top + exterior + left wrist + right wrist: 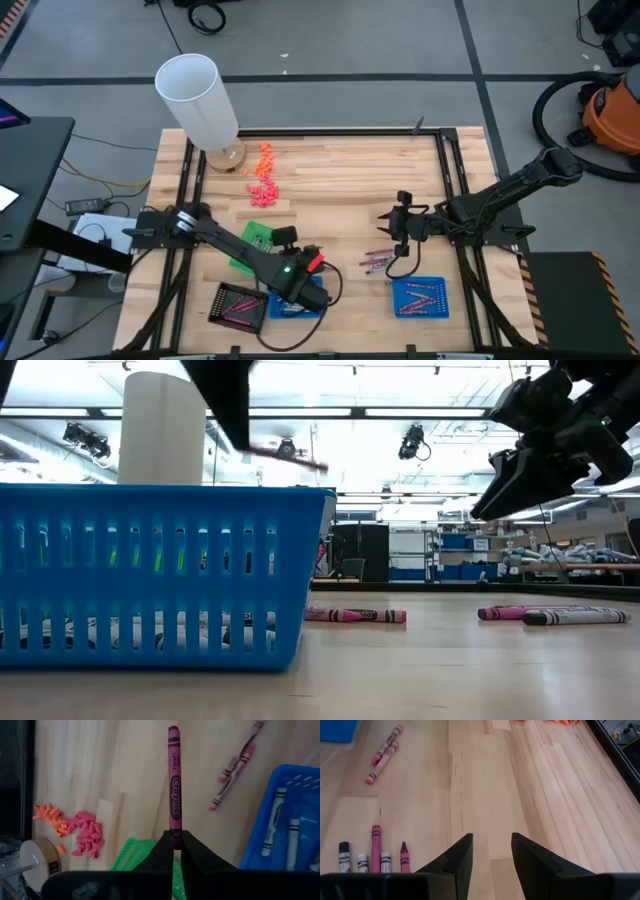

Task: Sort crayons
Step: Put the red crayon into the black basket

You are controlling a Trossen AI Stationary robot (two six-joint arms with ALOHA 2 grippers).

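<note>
Maroon crayon [174,780] is clamped by one end in the left pincer [175,840], above the blue basket [300,305]; its long axis runs straight out past the fingertips. Right pincer [491,851] hangs with fingers apart over the table [340,180], near loose crayons [378,262].

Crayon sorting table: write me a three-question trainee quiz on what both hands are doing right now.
1. True or false: the left hand is shut on a crayon.
2. The right hand is: A open and empty, B gripping a crayon, C inside a basket.
3. Fill in: loose crayons lie on the wooden ____.

Key: 1 true; 2 A; 3 table.
</note>
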